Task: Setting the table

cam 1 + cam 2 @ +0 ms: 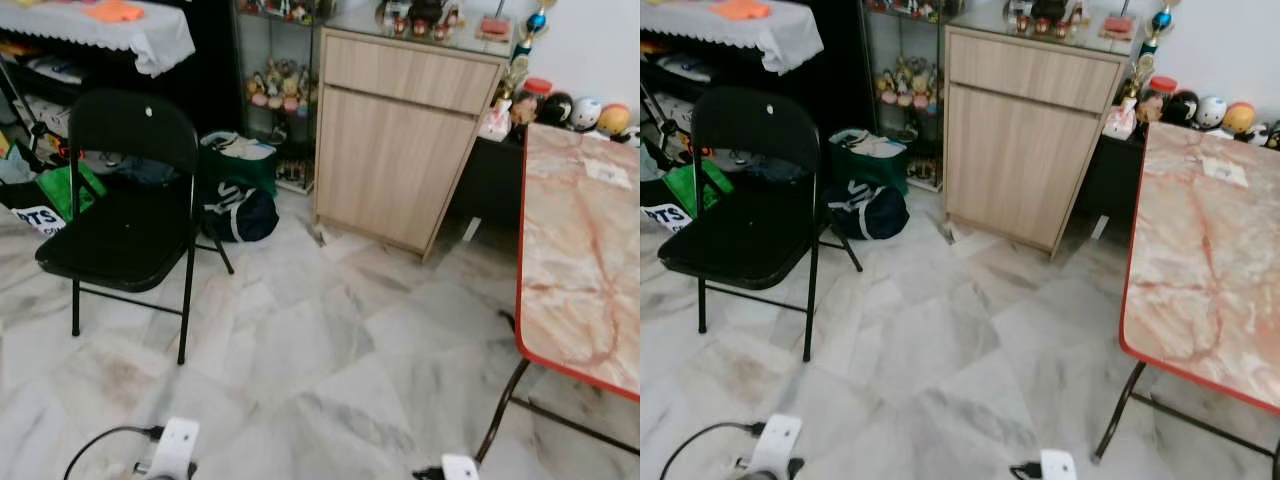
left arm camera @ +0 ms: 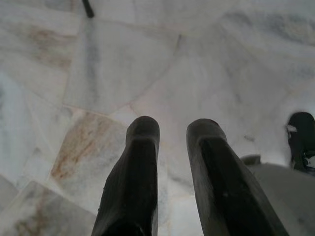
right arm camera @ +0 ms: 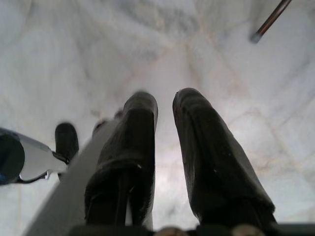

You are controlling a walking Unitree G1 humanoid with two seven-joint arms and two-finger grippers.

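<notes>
Arms hang low at the near edge of the head views. The left end effector [image 2: 172,172] points down at the marble floor [image 1: 300,360], its two black fingers a little apart with nothing between them. The right end effector [image 3: 165,147] hangs the same way, fingers slightly parted and bare.

On the robot's right stands the table [image 1: 580,260], its long axis running away from the robot toward the far wall. Its top is pink-veined marble pattern with a red rim, on thin dark metal legs. A small pale patch lies near its far end; what it is cannot be told.

On the left a black folding chair [image 1: 125,210] stands with its seat facing the robot. Behind it, on the floor, sit a dark duffel bag [image 1: 240,212] and a green bag [image 1: 240,160] holding something pale, perhaps cloth. Farther back is a light wood cabinet [image 1: 400,150], with small trinkets on top. Round helmet-like balls [image 1: 585,113] line the wall past the table.
</notes>
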